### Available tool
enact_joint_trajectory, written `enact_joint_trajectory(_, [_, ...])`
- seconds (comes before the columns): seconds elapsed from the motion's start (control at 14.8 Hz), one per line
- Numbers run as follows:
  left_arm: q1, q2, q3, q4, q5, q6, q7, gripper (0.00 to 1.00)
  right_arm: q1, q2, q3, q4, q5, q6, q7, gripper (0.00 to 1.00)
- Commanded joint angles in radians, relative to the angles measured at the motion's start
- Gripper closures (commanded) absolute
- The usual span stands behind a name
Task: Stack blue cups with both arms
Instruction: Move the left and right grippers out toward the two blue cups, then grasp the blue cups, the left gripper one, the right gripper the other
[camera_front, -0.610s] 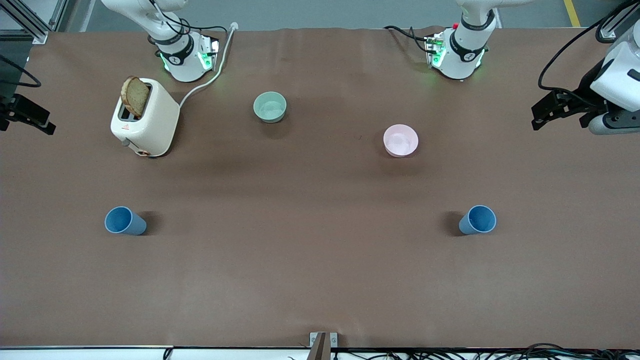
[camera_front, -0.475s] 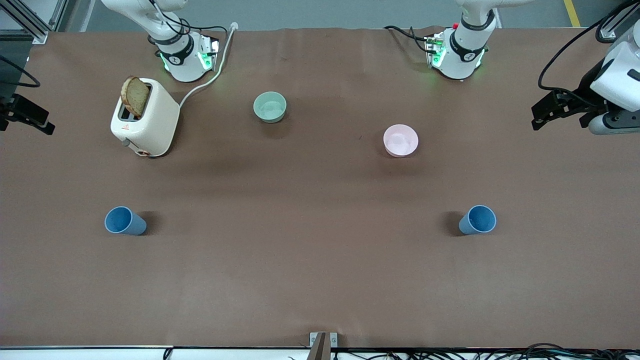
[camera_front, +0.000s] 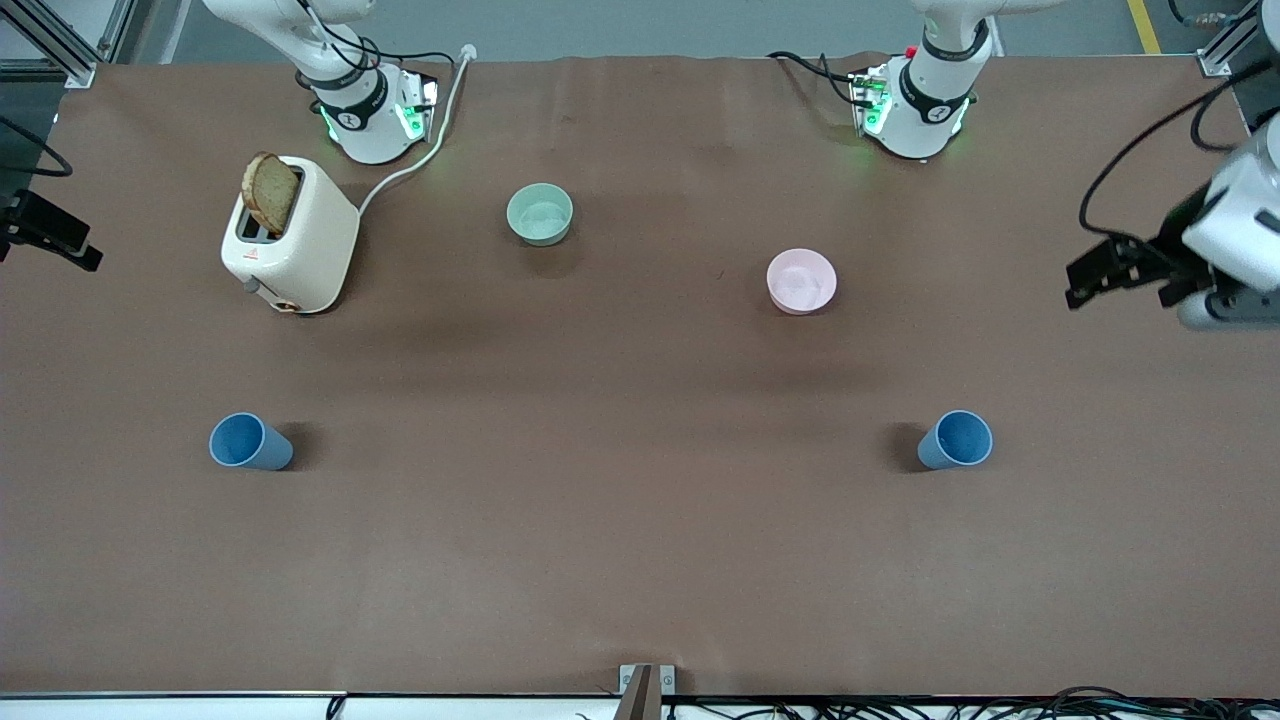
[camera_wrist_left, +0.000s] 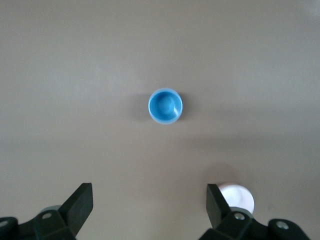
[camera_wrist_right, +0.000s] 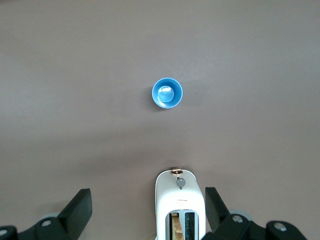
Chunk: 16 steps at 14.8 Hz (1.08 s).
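Observation:
Two blue cups stand upright on the brown table, one toward the right arm's end (camera_front: 250, 443) and one toward the left arm's end (camera_front: 956, 440). My left gripper (camera_front: 1085, 275) hangs high over the left arm's end, open and empty. In its wrist view, the gripper (camera_wrist_left: 150, 202) has a cup (camera_wrist_left: 165, 106) far below it. My right gripper (camera_front: 70, 243) hangs high over the right arm's end, open and empty. In its wrist view, the gripper (camera_wrist_right: 148, 205) has the other cup (camera_wrist_right: 167, 93) far below it.
A white toaster (camera_front: 295, 240) with a bread slice (camera_front: 270, 193) stands near the right arm's base, and shows in the right wrist view (camera_wrist_right: 180, 205). A pale green bowl (camera_front: 540, 214) and a pink bowl (camera_front: 801, 281) sit farther from the front camera than the cups.
The left gripper has moved down in the front view, toward the cup at its end. The right gripper has shifted slightly toward the view's edge. The cups have not moved.

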Motion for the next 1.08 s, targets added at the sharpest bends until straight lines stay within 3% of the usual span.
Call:
enact_joint_trajectory(0.0, [0.0, 0.103, -0.004, -0.008, 0.021, 0.099, -0.003, 0.0, -0.018, 0.025, 0.005, -0.001, -0.008, 0.005, -0.017, 0.0])
enact_joint_trajectory(0.14, [0.022, 0.161, -0.005, -0.08, 0.021, 0.229, 0.0, 0.0, -0.047, 0.077, 0.004, -0.045, -0.008, 0.051, -0.027, 0.0])
enact_joint_trajectory(0.27, [0.028, 0.236, -0.004, -0.116, 0.022, 0.337, 0.002, 0.0, -0.062, 0.111, 0.002, -0.141, -0.008, 0.198, -0.056, 0.0])
enact_joint_trajectory(0.54, [0.045, 0.324, -0.004, -0.183, 0.022, 0.443, 0.012, 0.02, -0.099, 0.241, -0.001, -0.251, -0.011, 0.436, -0.109, 0.0])
enact_joint_trajectory(0.81, [0.054, 0.347, -0.004, -0.272, 0.022, 0.535, 0.019, 0.27, -0.102, 0.381, -0.001, -0.277, -0.012, 0.588, -0.114, 0.0])
enact_joint_trajectory(1.02, [0.054, 0.392, -0.004, -0.272, 0.022, 0.576, 0.015, 0.48, -0.11, 0.442, -0.002, -0.294, -0.012, 0.691, -0.126, 0.0])
